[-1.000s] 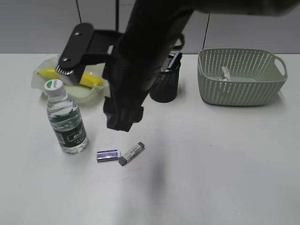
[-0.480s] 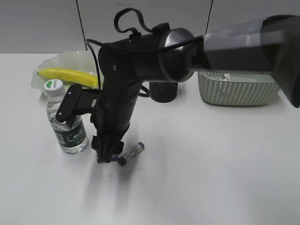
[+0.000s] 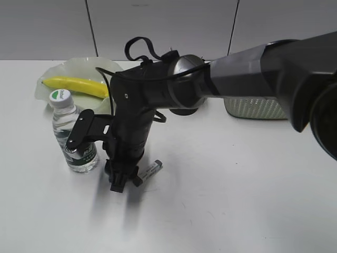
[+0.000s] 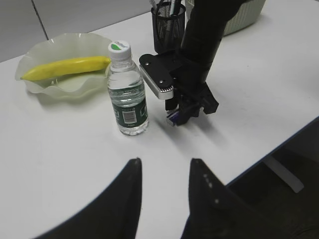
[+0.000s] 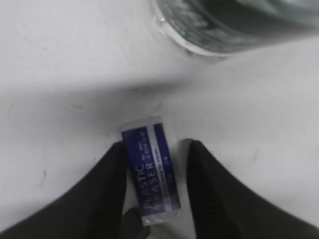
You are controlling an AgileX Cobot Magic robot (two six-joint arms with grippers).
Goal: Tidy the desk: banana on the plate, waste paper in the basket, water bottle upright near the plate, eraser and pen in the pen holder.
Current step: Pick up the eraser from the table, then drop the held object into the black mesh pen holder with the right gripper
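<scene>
The right hand [image 5: 154,199] is reaching down onto the white bench [image 3: 237,200] just beside the water bottle [image 3: 73,132], its two dark fingers [image 5: 112,179] spread apart and standing on either side of the eraser [image 5: 151,169]. The eraser, in a blue sleeve printed "PLASTIC ERASER", is lying flat on the bench, and its long axis is running along the gap between the fingers, toward the bottle's base at the far end. Whether the fingers are touching its sides is not clear; they are not closed on it. In the exterior view a grey bar-shaped piece [image 3: 151,169] is lying just beside the right hand, on the side away from the bottle, its long axis slanting.

The bottle is standing upright near the plate [image 3: 52,79], cap up. The banana [image 3: 76,86] is lying in the plate lengthwise across it. The pen holder [image 4: 168,25] is standing beyond the bottle, with pens in it.

The left hand [image 4: 164,184] is hovering above the bench on the near side of the bottle, fingers parted, holding nothing.
</scene>
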